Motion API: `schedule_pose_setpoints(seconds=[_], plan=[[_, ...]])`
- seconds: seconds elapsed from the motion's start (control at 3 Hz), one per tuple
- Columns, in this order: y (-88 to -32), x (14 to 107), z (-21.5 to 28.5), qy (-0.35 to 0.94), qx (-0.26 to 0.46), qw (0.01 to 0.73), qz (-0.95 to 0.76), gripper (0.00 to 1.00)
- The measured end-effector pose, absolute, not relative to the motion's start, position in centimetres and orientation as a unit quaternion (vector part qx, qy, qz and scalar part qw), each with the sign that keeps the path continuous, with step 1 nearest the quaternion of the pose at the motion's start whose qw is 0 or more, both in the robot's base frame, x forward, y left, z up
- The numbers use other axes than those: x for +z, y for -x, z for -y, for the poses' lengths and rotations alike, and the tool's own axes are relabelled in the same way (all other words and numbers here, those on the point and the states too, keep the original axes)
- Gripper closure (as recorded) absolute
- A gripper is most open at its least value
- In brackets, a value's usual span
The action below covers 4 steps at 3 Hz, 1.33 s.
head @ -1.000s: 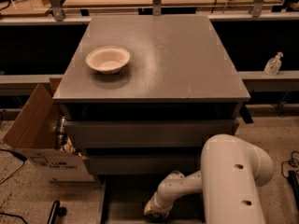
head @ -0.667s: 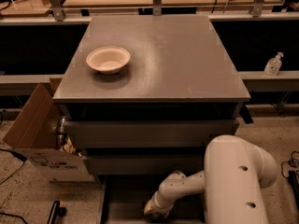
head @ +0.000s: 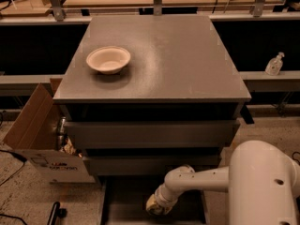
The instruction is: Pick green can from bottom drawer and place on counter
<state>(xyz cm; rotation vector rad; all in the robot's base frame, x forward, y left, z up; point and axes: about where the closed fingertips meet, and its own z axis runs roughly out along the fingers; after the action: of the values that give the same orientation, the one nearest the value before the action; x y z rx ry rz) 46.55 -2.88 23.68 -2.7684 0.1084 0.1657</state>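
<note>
The bottom drawer point(head: 123, 201) is pulled open at the foot of the cabinet and shows a flat dark floor. My white arm reaches in from the lower right, and my gripper point(head: 156, 206) hangs low over the drawer floor near its middle. The green can is not visible; it may be hidden under the gripper. The counter point(head: 173, 60) is the broad grey cabinet top above the drawers.
A pale shallow bowl point(head: 108, 59) sits on the counter's left part. An open cardboard box point(head: 33, 135) with clutter stands on the floor left of the cabinet. A clear pump bottle point(head: 274, 64) stands on a ledge at the right. The two upper drawers are shut.
</note>
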Motion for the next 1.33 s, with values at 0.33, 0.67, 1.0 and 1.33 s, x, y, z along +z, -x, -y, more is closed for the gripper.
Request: schedule_pose_setpoints(seconds=[0.33,0.67,1.0,1.33], plan=[[-45.9,29.7,5.0,0.978,0.06,0.201,-0.011,0.66],[-44.3,38.3,8.9,0.976,0.039,0.212,0.035,0.97],[-43.4,42.7,11.3,0.976,0.028,0.21,0.055,1.0],[-43.3,42.9,11.5,0.976,0.027,0.208,0.058,1.0]])
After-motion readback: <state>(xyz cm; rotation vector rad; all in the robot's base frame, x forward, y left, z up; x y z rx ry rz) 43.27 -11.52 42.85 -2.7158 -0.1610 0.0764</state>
